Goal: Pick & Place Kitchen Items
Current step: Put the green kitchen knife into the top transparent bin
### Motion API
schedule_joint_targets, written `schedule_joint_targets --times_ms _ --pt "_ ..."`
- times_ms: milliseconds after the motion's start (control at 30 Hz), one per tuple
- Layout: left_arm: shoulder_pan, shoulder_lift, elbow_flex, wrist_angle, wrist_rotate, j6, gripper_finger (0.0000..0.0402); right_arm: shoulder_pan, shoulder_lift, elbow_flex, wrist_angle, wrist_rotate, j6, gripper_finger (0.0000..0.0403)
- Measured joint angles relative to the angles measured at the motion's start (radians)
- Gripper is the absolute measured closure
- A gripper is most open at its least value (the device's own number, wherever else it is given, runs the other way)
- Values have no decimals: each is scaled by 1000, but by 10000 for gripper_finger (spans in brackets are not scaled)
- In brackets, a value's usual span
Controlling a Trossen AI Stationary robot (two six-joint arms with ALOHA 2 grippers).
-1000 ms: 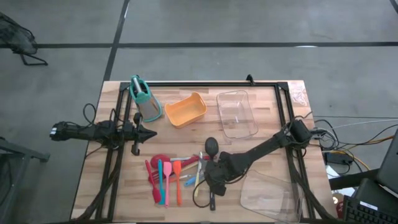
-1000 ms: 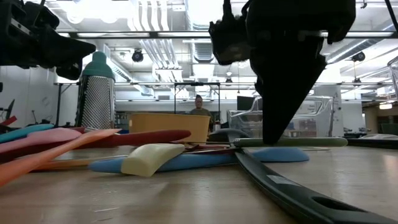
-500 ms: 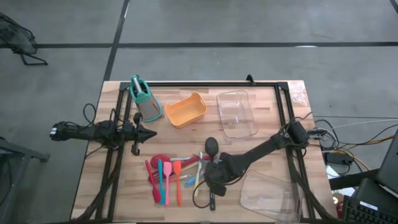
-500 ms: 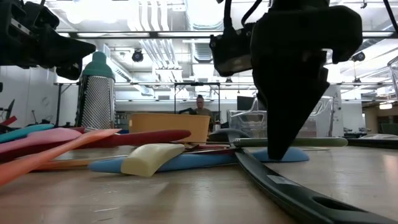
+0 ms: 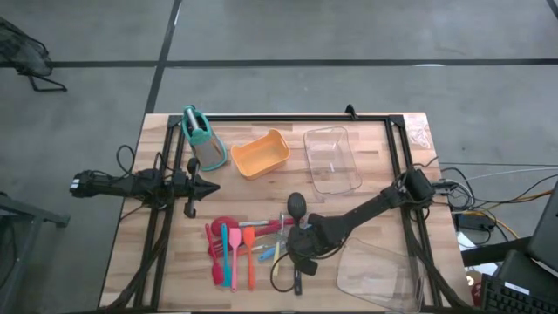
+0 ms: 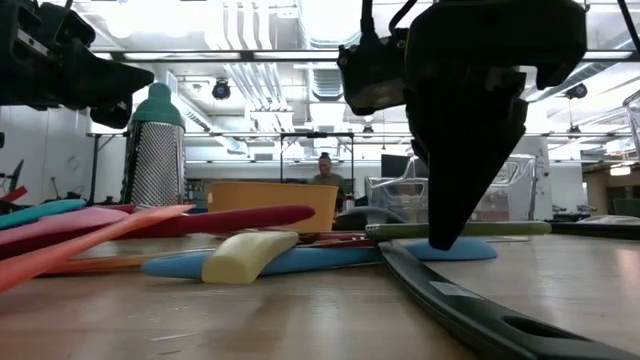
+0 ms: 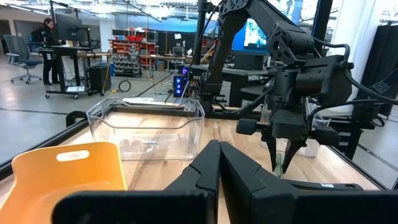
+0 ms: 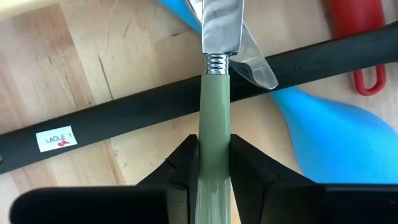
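Desk [image 5: 366, 209]: pale wood planks with a black frame along its edges.
Orange tub [image 5: 261, 154]: rectangular, open top, near the desk's far middle, between the grater and a clear tray.
Grater [image 5: 203, 139]: grey metal with a teal handle, just beside the tub.
Clear tray [image 5: 331, 159]: deep, on the tub's other side.
Second clear tray [image 5: 379, 266]: flatter, at the desk's near right corner.
Person [image 6: 324, 170]: far off in the room beyond the desk.
Floor [image 5: 349, 35]: grey, crossed by dark lines.
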Motion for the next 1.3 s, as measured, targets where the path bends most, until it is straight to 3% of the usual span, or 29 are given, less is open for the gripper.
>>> schedule_joint_targets --times_ms 333,1300 --pt "0 0 0 0 0 0 388 0 -14 0 -37 -9 5 330" --pt "0 0 0 2 0 0 388 10 -181 0 -421 -30 172 336"
